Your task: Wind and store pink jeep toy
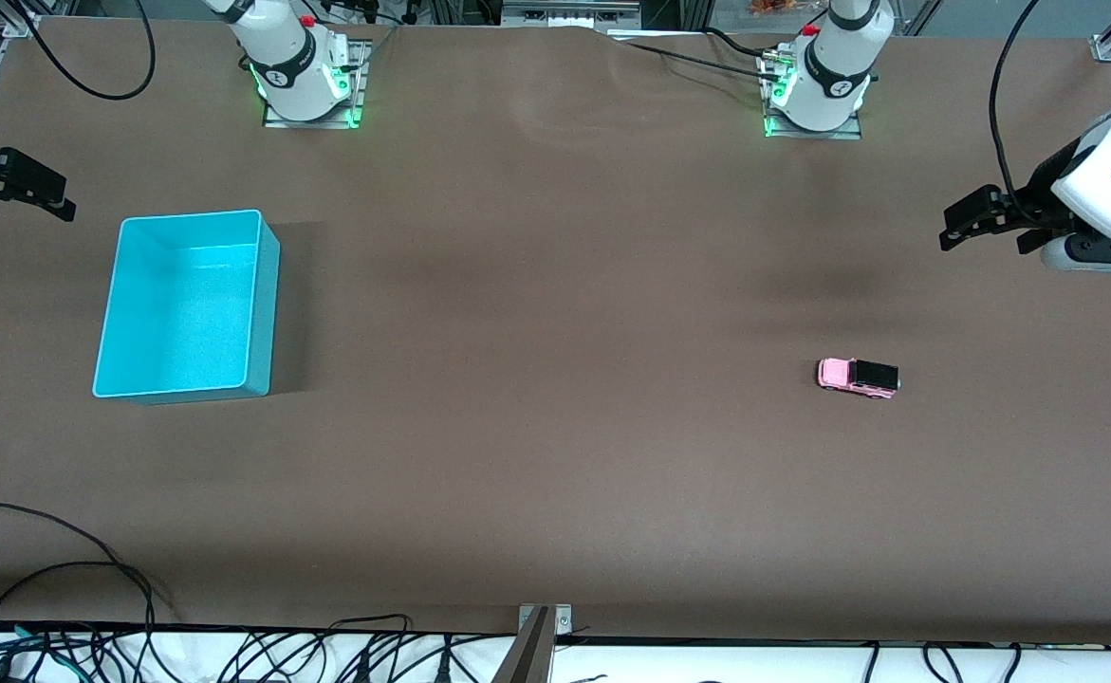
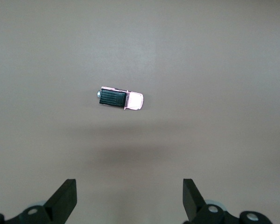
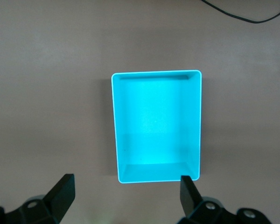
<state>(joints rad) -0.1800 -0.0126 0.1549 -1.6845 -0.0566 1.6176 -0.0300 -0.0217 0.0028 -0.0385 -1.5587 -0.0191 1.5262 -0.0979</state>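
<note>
The pink jeep toy (image 1: pixel 857 378) stands on its wheels on the brown table (image 1: pixel 555 474), toward the left arm's end. Its body is light pink and its roof black; a dark wheel shows along the side. It lies crosswise to the front camera, pink bonnet pointing toward the right arm's end of the table. Nothing touches it.

The turquoise bin (image 1: pixel 266 313) sits upright toward the right arm's end, well apart from the toy. It is rectangular and open-topped, and nothing is seen inside it.

The left gripper (image 1: pixel 987 220) hangs in the air over the table's edge at the left arm's end, clear of the toy. Its fingers (image 2: pixel 65 198) are spread wide and hold nothing; its wrist view looks down on the toy between them.

The right gripper (image 1: pixel 19 190) hangs at the right arm's end, high above the bin and not touching it. Its fingers (image 3: pixel 63 193) are likewise spread wide and empty.

Black cables (image 1: pixel 232 655) lie along the table's edge nearest the front camera.
</note>
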